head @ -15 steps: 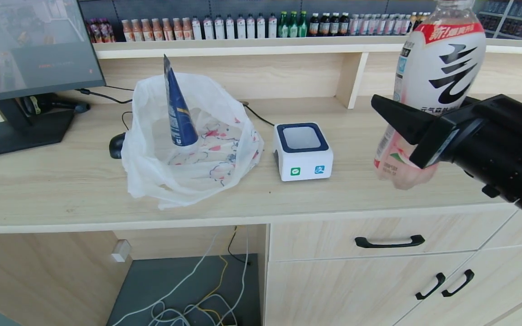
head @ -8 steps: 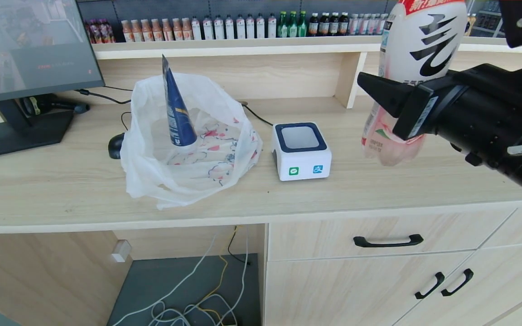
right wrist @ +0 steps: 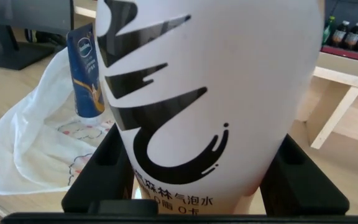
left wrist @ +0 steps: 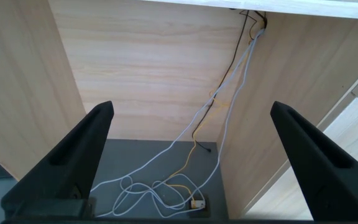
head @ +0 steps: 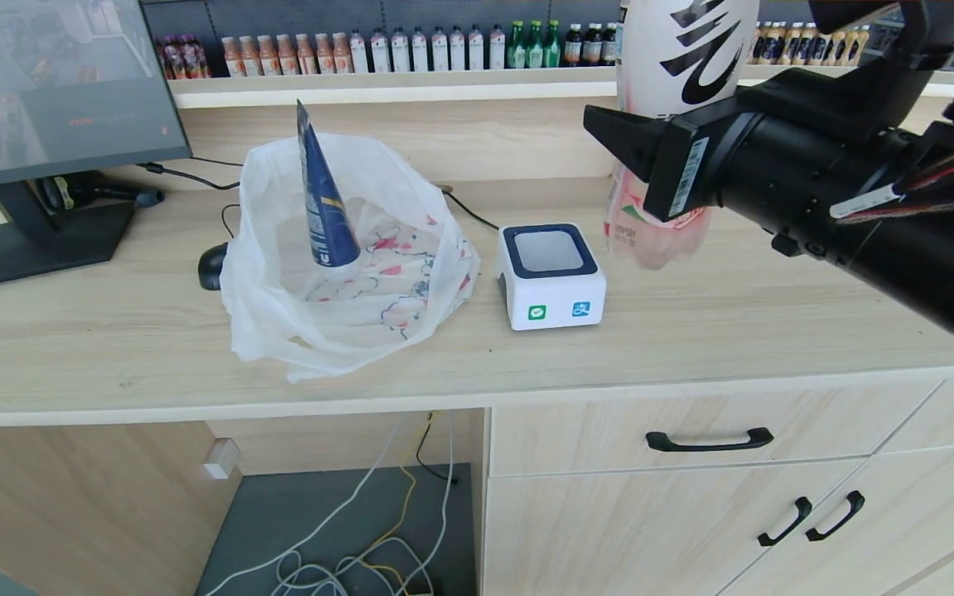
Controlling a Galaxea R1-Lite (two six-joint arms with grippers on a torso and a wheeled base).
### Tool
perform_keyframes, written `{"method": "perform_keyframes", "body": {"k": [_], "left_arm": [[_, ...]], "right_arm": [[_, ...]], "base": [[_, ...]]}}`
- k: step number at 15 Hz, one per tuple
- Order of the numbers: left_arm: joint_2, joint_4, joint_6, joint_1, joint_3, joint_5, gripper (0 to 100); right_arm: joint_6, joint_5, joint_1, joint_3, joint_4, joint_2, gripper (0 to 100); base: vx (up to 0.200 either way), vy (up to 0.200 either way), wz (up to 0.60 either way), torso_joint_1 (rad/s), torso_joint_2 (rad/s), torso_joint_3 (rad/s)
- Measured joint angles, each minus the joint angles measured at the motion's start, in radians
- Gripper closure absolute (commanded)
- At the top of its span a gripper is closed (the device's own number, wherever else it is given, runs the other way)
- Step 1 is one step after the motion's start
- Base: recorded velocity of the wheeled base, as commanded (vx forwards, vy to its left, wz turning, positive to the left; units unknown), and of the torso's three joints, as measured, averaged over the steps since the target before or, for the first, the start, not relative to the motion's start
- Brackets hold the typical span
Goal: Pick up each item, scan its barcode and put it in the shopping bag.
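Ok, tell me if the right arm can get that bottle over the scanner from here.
Probably yes: the right gripper holds the bottle up just right of the scanner, and nothing stands on the counter between them.

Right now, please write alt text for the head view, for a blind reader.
The right hand holds a large white and pink plastic drink bottle roughly upright over the pale wooden counter, near a small white box-shaped scanner. To its left, an open white plastic shopping bag holds a dark blue tube standing on end.
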Motion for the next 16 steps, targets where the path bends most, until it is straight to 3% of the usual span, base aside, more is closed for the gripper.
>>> {"method": "perform_keyframes", "body": {"k": [8, 16], "left_arm": [[0.000, 0.000, 0.001, 0.000, 0.000, 0.000, 0], [0.000, 0.000, 0.001, 0.000, 0.000, 0.000, 0]], "right_arm": [[-0.078, 0.050, 0.010, -0.226, 0.085, 0.132, 100], [-0.175, 0.150, -0.019, -0.295, 0.107, 0.230, 100]], "base": [[0.000, 0.000, 0.00, 0.000, 0.00, 0.000], [0.000, 0.000, 0.00, 0.000, 0.00, 0.000]]}}
